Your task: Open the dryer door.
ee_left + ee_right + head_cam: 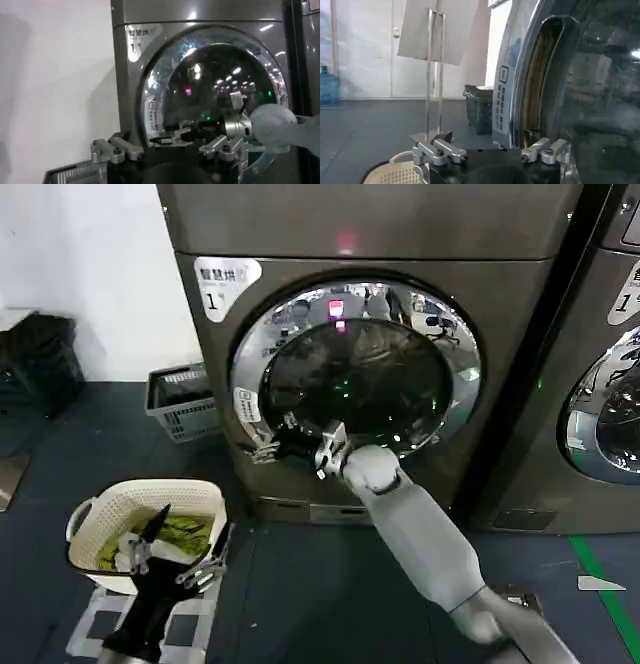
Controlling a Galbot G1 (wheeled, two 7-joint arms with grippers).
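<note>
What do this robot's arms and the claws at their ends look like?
The right arm is a smooth, light grey tube with a rounded, ball-like wrist, ending in the right gripper, black with silvery metal parts. The left arm is out of view, and the left gripper is black too, with silver hinged links. In both wrist views the jaws hang from silver metal brackets with small dark screws. No cables or markings show.
</note>
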